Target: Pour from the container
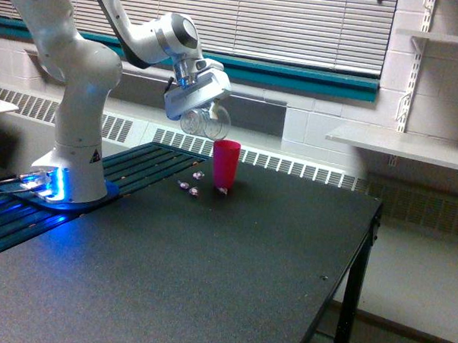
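The container [205,122], a small clear rounded glass, lies tipped on its side in the air, its mouth turned toward the exterior view's right. My gripper [198,109] is shut on it from the side. It hangs just above and to the left of the rim of an upright bright pink cup [226,164] on the black table [209,277]. I cannot make out any pieces inside the glass. A few small pinkish-purple pieces [189,186] lie on the table left of the pink cup's base, and one [223,190] lies at its foot.
The arm's white base [69,176] stands at the table's left with a blue glow beside it. A slatted dark rack [138,164] runs behind the base. The table's right edge [362,246] drops to the floor. A wall shelf [401,145] is at the right.
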`<state>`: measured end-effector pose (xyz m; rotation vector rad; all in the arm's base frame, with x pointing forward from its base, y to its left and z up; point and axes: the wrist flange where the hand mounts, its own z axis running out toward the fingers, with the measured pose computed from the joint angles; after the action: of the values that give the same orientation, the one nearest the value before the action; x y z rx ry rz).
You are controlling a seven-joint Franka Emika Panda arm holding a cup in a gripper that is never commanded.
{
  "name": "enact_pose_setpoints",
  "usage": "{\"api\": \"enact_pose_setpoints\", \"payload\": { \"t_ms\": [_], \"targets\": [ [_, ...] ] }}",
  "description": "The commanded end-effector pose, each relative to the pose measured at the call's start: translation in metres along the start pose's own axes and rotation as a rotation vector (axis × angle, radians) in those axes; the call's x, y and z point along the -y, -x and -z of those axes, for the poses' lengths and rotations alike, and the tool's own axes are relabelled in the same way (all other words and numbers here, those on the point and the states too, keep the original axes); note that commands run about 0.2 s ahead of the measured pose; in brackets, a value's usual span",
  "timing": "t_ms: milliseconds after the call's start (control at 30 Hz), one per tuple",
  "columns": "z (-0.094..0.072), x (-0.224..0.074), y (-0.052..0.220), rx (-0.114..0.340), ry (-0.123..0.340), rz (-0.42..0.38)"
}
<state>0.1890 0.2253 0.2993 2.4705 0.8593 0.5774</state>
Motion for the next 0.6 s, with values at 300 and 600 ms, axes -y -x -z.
{"api": "enact_pose_setpoints", "payload": {
  "t_ms": [300,600],
  "targets": [
    [0.007,-0.022,-0.014,-0.027,-0.012,-0.114],
    [0.011,-0.036,-0.022,-0.051,-0.021,-0.148]
  ]
}}
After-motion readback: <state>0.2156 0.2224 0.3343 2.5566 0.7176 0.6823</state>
